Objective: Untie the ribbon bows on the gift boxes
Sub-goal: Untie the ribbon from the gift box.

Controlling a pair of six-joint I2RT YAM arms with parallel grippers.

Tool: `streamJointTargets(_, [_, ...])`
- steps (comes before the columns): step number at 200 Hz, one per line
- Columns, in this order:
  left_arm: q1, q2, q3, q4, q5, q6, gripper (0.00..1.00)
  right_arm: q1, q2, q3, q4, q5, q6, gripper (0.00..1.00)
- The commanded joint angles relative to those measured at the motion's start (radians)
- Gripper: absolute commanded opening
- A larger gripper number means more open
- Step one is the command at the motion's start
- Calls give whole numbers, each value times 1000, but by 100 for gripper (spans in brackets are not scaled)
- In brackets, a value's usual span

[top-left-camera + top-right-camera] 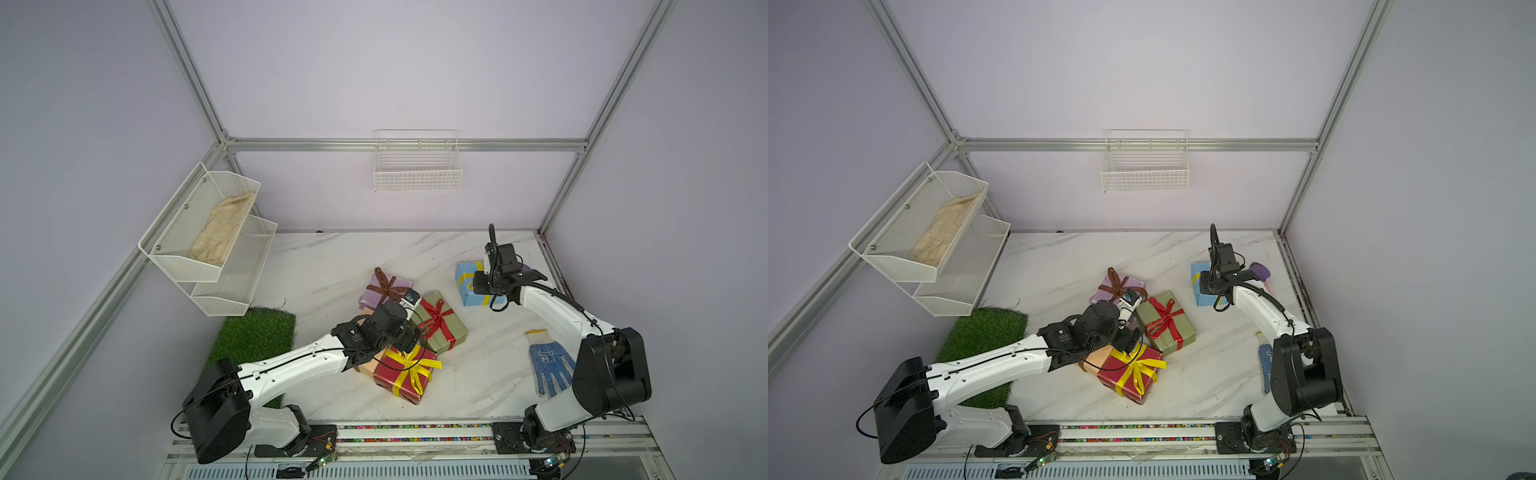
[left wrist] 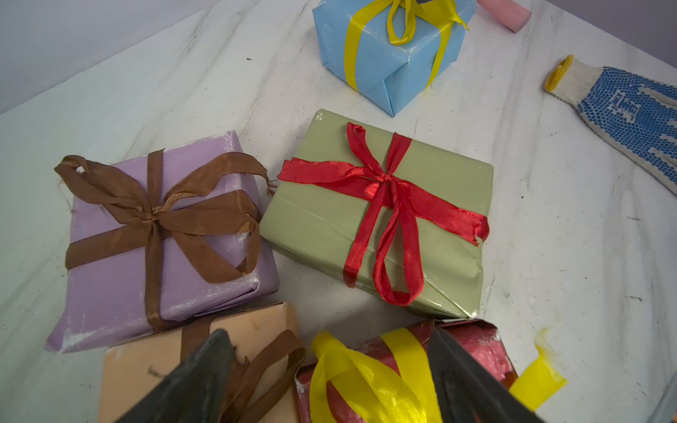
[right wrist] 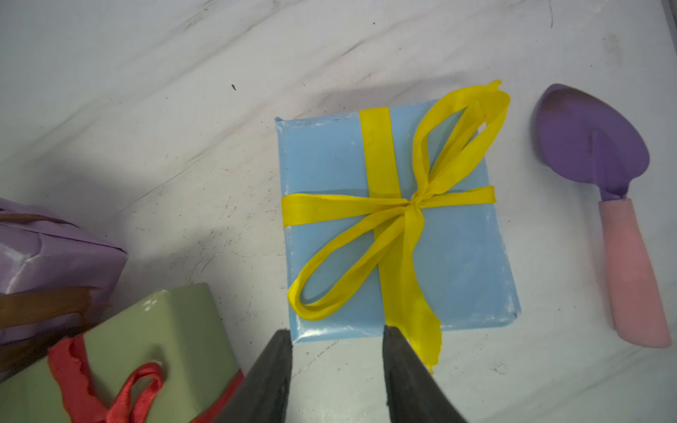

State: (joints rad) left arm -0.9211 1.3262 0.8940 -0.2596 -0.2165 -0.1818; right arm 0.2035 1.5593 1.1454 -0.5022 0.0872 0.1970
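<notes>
The white marble tabletop [image 1: 332,257] carries the wrapped boxes. The left gripper [image 2: 328,331] hangs over the dark red box [image 2: 487,351], jaws spread wide, with a loop of the red box's bow [image 2: 366,373], yellow, lying between them. The right gripper [image 3: 335,329] stands at one edge of the light blue box [image 3: 329,164], jaws apart and pinching nothing. The tail of the blue box's bow [image 3: 410,205], also yellow, lies just beside one finger.
</notes>
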Motion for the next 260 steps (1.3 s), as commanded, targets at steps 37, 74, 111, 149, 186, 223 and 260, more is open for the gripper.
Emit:
streamJointTargets(37, [-15,-42,75,19,1,-52,84,-100,51,57,-25,-36,-32,37])
streamJointTargets(74, [-15,-84,66,15,3,-54,84,-121,118,82,-26,-65,-55,29])
streamJointTargets(111, [-16,-121,53,13,-3,-59,84,-123,148,96,-22,-83,-81,24])
streamJointTargets(149, [-15,-133,42,13,-17,-59,85,-125,152,89,-19,-101,-87,16])
streamJointTargets(186, [-15,-120,41,16,-27,-59,84,-125,141,82,-24,-148,-72,0])
streamJointTargets(223, [-15,-100,53,54,-49,-46,85,-124,84,99,-53,-232,-63,0])
streamJointTargets(260, [-14,-16,131,81,-63,-36,86,-123,7,139,-90,-333,-40,0])
